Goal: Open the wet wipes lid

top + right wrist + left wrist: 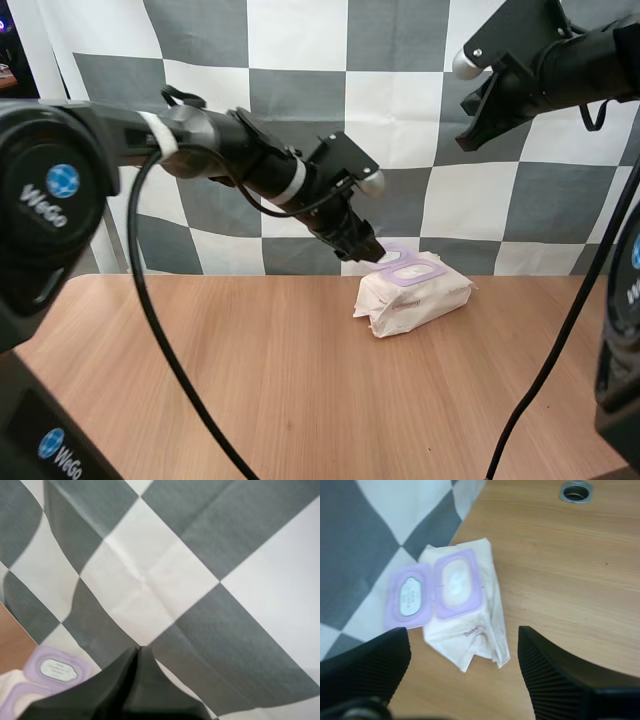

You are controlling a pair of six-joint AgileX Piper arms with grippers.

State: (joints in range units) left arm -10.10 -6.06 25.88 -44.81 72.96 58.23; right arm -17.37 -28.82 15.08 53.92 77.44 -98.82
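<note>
My left gripper (368,250) hovered just over the pack of wet wipes (412,293), fingers wide apart | its lid (409,596) lay flipped fully open, flat beside the purple-rimmed opening | pack sat toward the far edge of the table (250,380) | my right gripper (138,655) hung high, fingers pressed together on nothing

1. Black left arm (250,160) reaches forward and down; its two-fingered left gripper (462,630) sits low, ribbed fingers (560,675) spread wide apart.
2. Black right arm (570,60) held high; right gripper (137,655) closed, its fingers forming one dark wedge.
</note>
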